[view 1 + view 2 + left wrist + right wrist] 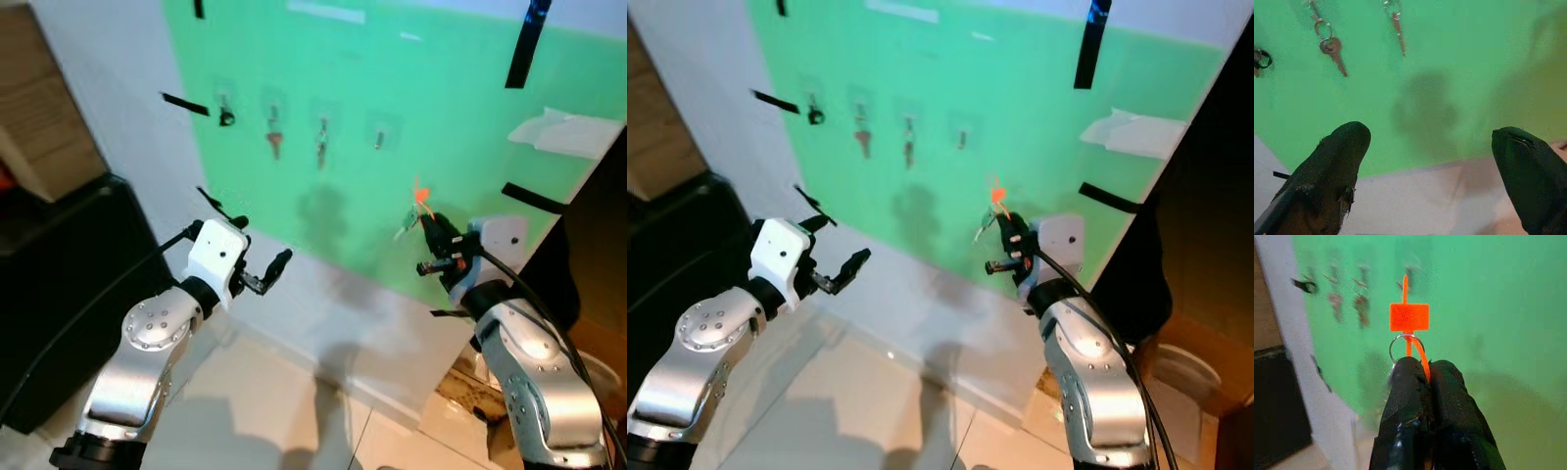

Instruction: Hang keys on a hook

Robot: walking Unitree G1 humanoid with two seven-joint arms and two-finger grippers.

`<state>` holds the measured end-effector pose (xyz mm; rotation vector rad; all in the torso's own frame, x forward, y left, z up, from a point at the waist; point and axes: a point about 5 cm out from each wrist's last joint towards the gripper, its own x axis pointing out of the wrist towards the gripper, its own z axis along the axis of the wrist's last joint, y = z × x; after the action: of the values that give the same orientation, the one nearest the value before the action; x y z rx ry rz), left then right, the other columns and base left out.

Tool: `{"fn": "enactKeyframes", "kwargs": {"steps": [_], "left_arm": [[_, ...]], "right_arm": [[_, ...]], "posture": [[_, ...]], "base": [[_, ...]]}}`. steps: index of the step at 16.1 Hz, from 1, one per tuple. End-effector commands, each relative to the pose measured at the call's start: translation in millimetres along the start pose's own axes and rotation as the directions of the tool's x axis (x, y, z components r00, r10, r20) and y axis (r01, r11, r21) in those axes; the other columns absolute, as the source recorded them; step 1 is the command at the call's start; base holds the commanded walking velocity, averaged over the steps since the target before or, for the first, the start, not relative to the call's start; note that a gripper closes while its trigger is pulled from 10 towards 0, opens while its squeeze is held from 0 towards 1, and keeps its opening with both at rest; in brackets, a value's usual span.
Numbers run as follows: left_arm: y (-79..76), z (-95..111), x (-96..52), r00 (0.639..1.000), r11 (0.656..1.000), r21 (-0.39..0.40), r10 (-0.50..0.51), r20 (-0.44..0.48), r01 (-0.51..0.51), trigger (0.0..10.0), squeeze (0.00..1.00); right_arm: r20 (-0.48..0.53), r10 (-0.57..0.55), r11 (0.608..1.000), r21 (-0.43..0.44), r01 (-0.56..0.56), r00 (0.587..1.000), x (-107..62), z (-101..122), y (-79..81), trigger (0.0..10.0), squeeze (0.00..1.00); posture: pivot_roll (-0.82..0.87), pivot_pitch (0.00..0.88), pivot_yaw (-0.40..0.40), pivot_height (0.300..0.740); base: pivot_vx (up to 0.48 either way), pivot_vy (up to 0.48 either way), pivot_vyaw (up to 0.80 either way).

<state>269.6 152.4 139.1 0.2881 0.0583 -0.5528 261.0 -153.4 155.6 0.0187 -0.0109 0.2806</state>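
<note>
Head stereo eyes look down at the green paper wall sheet [392, 88]; both wrist views face it, closer.

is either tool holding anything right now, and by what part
The right tool is shut on the strap of the key ring's orange tag. The left tool is open and holds nothing.

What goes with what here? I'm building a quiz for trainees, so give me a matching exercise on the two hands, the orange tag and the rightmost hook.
Things:
1. left hand
2. right hand
3. orange tag
4. rightmost hook

States:
A. sticks up above closed fingertips
B. on the green board, no key hanging from it
C. open, holding nothing
D. shut on the tag's strap

Pairs: 1-C, 2-D, 3-A, 4-B
</note>
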Motion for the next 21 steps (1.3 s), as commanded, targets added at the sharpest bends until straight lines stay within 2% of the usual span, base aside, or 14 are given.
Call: {"fn": "enactKeyframes", "kwargs": {"steps": [1,5,7,9,11,13,16,18,21], "left_arm": [[-0.8,3,3.1,0.999,0.999,0.006,-0.049,0.005,0.049,10.0,0.00],[0.1,8,2.9,0.991,0.991,0.018,-0.130,0.022,0.129,10.0,0.00],[1.9,13,1.8,0.989,0.989,0.025,-0.145,0.034,0.144,10.0,0.00],[2.2,14,1.1,0.987,0.988,0.028,-0.153,0.037,0.152,10.0,0.00],[4.3,17,-0.7,0.989,0.989,0.046,-0.143,0.048,0.141,10.0,0.00],[12.0,15,-3.4,0.999,0.998,0.050,-0.038,0.028,0.037,10.0,0.00],[11.8,9,-3.9,0.997,0.998,-0.006,0.069,0.026,-0.069,10.0,0.00],[6.1,-1,-5.2,0.995,0.994,-0.029,0.103,-0.001,-0.103,10.0,0.00],[2.6,-9,-7.5,0.991,0.991,-0.040,0.130,-0.029,-0.131,10.0,0.00]], "right_arm": [[0.021,0.052,0.999,0.010,-0.052,0.998,5.3,8,4.5,10.0,0.00],[0.037,0.139,0.990,0.028,-0.140,0.990,20.2,21,14.2,10.0,0.00],[0.033,0.183,0.982,0.027,-0.184,0.983,35.4,26,21.4,10.0,0.00],[0.014,0.194,0.981,0.019,-0.194,0.981,43.1,27,24.0,10.0,0.00],[-0.027,0.164,0.986,0.010,-0.164,0.986,59.0,26,24.2,10.0,0.00],[-0.015,0.132,0.991,0.037,-0.132,0.991,53.1,24,20.2,10.0,0.00],[-0.037,0.040,0.997,0.073,-0.038,0.999,28.7,6,10.7,10.0,0.00],[-0.083,-0.070,0.995,0.068,0.076,0.994,11.2,-8,4.7,10.0,0.00],[-0.123,-0.147,0.986,0.060,0.155,0.981,1.7,-18,2.6,10.0,0.00]], "posture": [[-0.05,0.000,0.010,0.740],[-0.06,0.000,0.012,0.740],[-0.05,0.000,0.013,0.740],[-0.05,0.000,0.013,0.740],[-0.03,0.000,0.000,0.740],[-0.02,0.000,-0.006,0.740],[-0.03,0.000,0.003,0.740],[-0.04,0.000,0.009,0.740],[-0.05,0.000,0.011,0.740]], "base": [[0.000,0.000,0.00],[0.000,0.000,0.00],[0.000,0.000,0.00],[0.000,0.000,0.00],[0.000,0.000,0.00],[0.000,0.000,0.00],[0.000,0.000,0.00],[0.000,0.000,0.00],[0.000,0.000,0.00]]}}
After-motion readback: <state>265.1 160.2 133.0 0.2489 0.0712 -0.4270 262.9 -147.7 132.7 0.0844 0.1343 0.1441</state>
